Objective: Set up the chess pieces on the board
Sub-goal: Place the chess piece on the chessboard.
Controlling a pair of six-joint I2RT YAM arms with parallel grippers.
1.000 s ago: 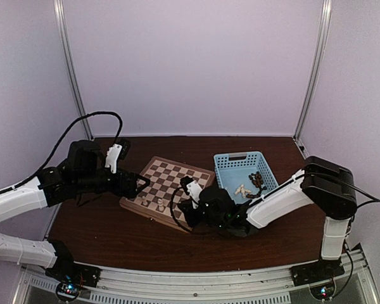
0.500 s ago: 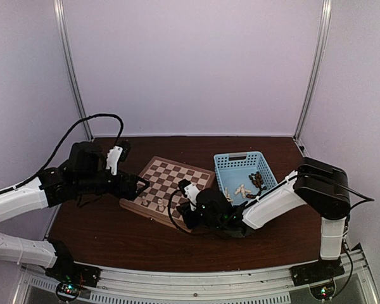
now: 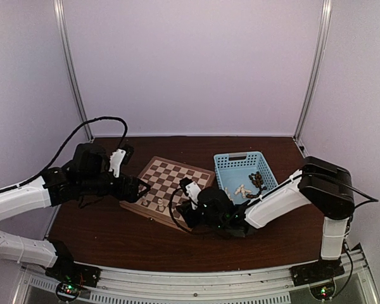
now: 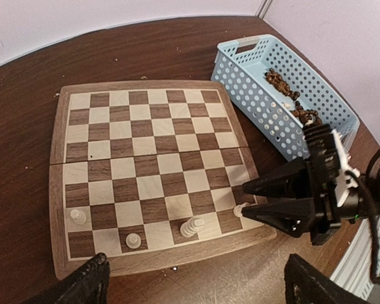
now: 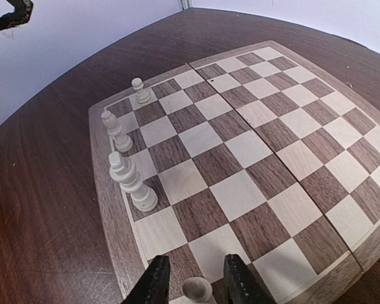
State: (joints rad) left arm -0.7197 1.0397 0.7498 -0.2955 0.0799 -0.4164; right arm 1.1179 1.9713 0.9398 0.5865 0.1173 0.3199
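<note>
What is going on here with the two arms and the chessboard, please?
The arms are setting up a chess board. The right gripper is low at a corner of it, jaws slightly apart around a cream piece standing there. Three more cream pieces stand near the same edge. The left gripper hovers wide open and empty at the board's other side. More pieces lie in the blue basket.

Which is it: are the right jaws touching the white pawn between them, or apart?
Apart. In the right wrist view the pawn stands between the open jaws, with the board showing on both sides of its head.
</note>
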